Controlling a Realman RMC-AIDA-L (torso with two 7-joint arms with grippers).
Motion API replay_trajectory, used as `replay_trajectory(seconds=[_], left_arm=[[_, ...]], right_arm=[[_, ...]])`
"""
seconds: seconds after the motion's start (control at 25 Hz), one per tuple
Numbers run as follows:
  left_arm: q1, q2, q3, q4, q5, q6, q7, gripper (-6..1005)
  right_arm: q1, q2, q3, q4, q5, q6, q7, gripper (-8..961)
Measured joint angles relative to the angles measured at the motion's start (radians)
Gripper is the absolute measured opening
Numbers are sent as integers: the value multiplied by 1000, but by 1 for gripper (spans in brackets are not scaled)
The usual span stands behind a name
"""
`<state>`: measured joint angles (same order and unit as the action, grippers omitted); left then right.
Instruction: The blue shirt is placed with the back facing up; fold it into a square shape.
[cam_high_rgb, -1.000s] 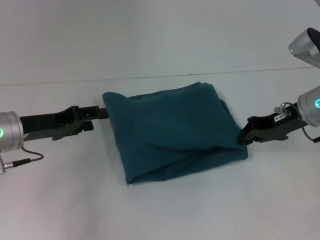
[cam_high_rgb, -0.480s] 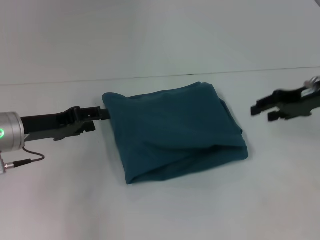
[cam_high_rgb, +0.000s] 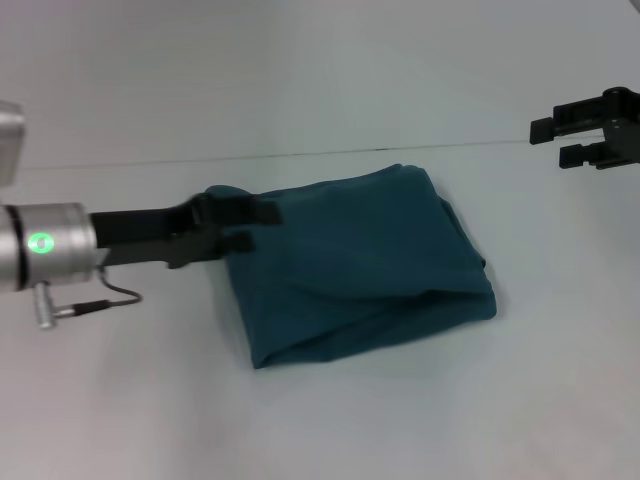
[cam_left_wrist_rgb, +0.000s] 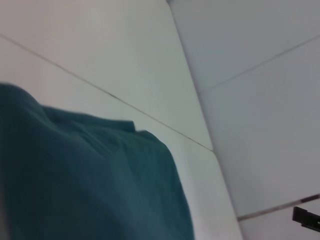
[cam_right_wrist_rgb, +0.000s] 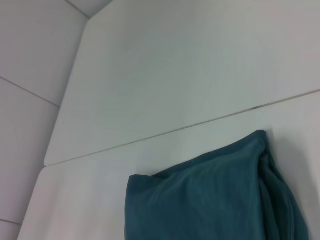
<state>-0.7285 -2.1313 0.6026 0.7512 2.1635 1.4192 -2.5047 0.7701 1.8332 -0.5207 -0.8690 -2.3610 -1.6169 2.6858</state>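
Head view: one blue shirt lies folded into a rough square at the middle of the white table, its longer run going from the robot's left to its right. The left end effector reaches in over the shirt's left far corner, its two fingers apart; whether they touch the cloth cannot be told. The right end effector hangs high and well apart from the shirt, beyond its right far corner, fingers apart and holding nothing. By this layout the left arm is the nearer one, with the shirt lying directly ahead of and below its fingers; any coming tidy-up of the fold would likely fall to it.

Left wrist view: the blue shirt fills the close field, rumpled folds against the table; the left arm's own fingers do not show. A dark part at the far edge is probably the other arm.

Right wrist view: the blue shirt sits well off on the table, one square corner pointing away. Count: one shirt, two end effectors.
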Motion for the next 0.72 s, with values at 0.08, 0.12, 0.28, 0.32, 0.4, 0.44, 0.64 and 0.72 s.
replay_trajectory(seconds=[0.08,0.12,0.28,0.32,0.4,0.44,0.64,0.72], left_arm=[[-24,1,-3,-58,-9,-20,-5,672],[-40,1,-6,-101,-23,-42,-6,673],[-53,-4,-8,-186,-92,-102,-8,673],[-51,-7,-9,-195,-108,-109,-8,673],[-41,-15,-8,-207,-138,-123,-3,674],[-37,-19,-6,-211,-147,-128,0,674],[-40,-29,0,-266,-151,-177,23,674],[-49,-30,0,-296,-149,-190,42,674]], right_arm=[[-3,-1,-3,-10,4,-9,3,705],[-2,-1,-5,-13,1,-11,5,705],[2,-3,-10,-39,-45,-12,11,706],[3,-3,-10,-51,-69,-9,12,706],[7,-4,-10,-65,-115,1,15,706],[13,-5,-10,-75,-161,16,23,706],[33,-5,-10,-89,-237,33,35,705],[42,-2,-10,-90,-262,34,38,705]])
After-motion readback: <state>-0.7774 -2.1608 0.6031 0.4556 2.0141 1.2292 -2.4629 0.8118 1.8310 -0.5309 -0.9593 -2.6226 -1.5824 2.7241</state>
